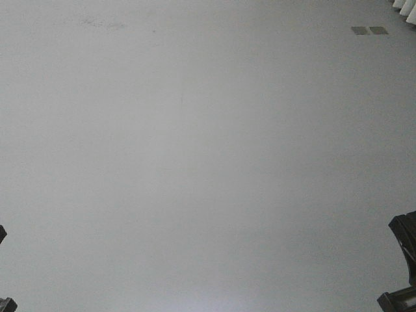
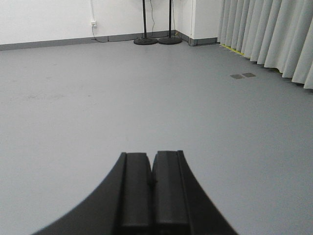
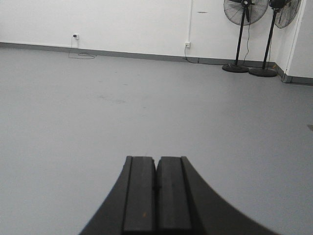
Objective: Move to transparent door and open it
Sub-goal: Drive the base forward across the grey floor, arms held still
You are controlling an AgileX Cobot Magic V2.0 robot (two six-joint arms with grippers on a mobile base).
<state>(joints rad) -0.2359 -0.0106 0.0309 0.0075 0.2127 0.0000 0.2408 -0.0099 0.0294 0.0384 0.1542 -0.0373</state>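
Observation:
The transparent door is out of view in every frame. My left gripper point(image 2: 151, 155) is shut, its two black fingers pressed together with nothing between them, held over bare grey floor. My right gripper point(image 3: 156, 159) is likewise shut and empty above the floor. In the front-facing view only dark bits of the arms show at the lower left corner point(image 1: 5, 304) and lower right edge point(image 1: 403, 260); the rest of that view is grey floor.
Grey pleated curtains point(image 2: 274, 34) hang along the right side. Two pedestal fans point(image 3: 242, 29) stand on round bases point(image 2: 145, 41) by the white wall. Wall sockets with cables point(image 3: 75, 36) sit above the grey skirting. Two floor plates point(image 1: 369, 30) lie far right.

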